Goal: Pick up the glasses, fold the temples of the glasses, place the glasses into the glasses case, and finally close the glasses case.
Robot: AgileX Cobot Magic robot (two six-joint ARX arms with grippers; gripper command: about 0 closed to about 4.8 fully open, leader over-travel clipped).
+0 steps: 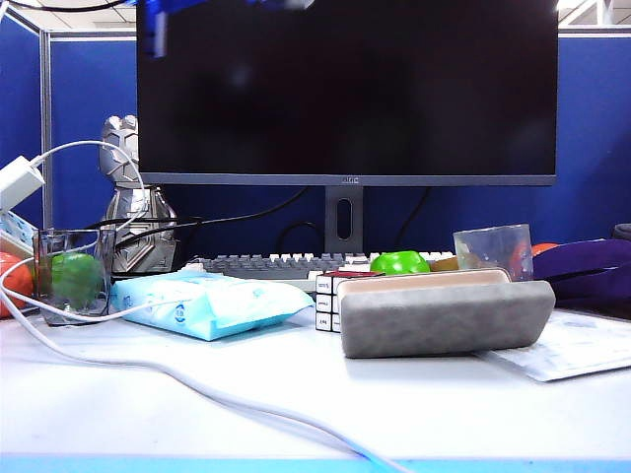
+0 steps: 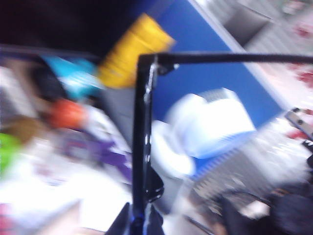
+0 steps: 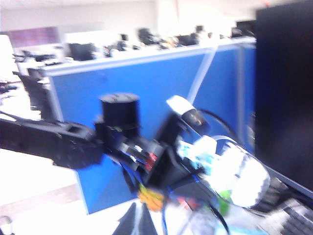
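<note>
glasses (image 2: 143, 127) sit pinched in my left gripper (image 2: 139, 226), jaws nearly closed on the frame, one temple (image 2: 234, 58) folded out sideways, all held up off the desk. case (image 1: 446, 315) lies open on the table by the tissue pack (image 1: 202, 302). right gripper (image 3: 138, 221) looks closed, holding nothing i can see.

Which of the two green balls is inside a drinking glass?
The left one, inside the clear glass. The other green ball lies bare behind the glasses case.
</note>
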